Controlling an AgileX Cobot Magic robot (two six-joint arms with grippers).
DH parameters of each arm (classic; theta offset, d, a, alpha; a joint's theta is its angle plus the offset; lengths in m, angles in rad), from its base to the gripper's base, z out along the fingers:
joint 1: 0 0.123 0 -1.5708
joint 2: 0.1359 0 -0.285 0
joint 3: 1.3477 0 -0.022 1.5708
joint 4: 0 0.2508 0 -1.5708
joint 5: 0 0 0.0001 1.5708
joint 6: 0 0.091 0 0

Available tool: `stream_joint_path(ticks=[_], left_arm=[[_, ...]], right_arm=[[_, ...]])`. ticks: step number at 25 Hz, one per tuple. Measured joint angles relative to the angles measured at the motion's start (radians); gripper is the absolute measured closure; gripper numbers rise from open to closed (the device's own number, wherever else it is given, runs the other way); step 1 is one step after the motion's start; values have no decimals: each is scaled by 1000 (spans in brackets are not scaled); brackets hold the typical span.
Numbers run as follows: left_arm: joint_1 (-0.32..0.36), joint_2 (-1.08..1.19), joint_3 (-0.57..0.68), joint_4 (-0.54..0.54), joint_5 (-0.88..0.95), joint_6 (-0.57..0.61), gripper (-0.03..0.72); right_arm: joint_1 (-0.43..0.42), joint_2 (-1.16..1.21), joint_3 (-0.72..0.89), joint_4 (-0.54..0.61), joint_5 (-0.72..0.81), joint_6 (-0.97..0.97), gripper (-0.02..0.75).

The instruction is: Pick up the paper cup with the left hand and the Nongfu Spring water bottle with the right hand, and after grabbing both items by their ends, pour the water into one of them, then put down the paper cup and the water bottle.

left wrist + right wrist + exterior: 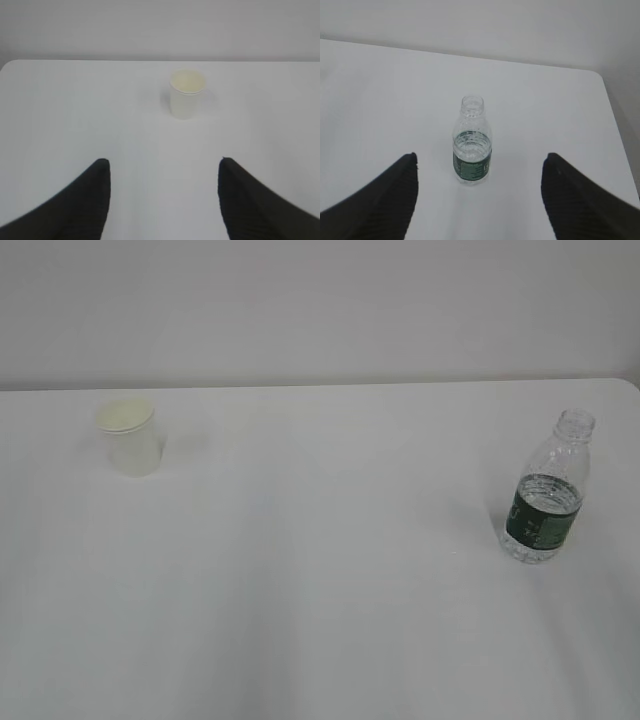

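Observation:
The small white paper cup point(130, 437) stands upright at the back left of the white table, its cream inside showing; the left wrist view shows the paper cup point(186, 94) well ahead. My left gripper point(164, 161) is open, nothing between its black fingers, short of the cup. The Nongfu Spring water bottle point(548, 490), clear, uncapped, with a dark green label, stands upright at the right; water fills it to about the label's top. The bottle point(472, 142) stands ahead of my right gripper point(479, 156), which is open and empty. Neither arm appears in the exterior view.
The white table point(320, 570) ends at a pale wall behind. Its rounded right back corner point(595, 74) and right edge lie near the bottle. A rounded left back corner point(10, 64) shows in the left wrist view.

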Motion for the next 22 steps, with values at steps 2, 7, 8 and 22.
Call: stream_joint_path(ticks=[2, 7, 8, 22], left_arm=[[0, 45, 0, 6, -42, 0, 207], [0, 154, 0, 21, -148, 0, 207], [0, 179, 0, 23, -169, 0, 207], [0, 486, 0, 30, -459, 0, 211]], right_arm=[[0, 34, 0, 0, -35, -2, 164], [0, 132, 0, -2, -135, -3, 164], [0, 149, 0, -2, -155, -3, 164], [0, 428, 0, -2, -447, -4, 164]])
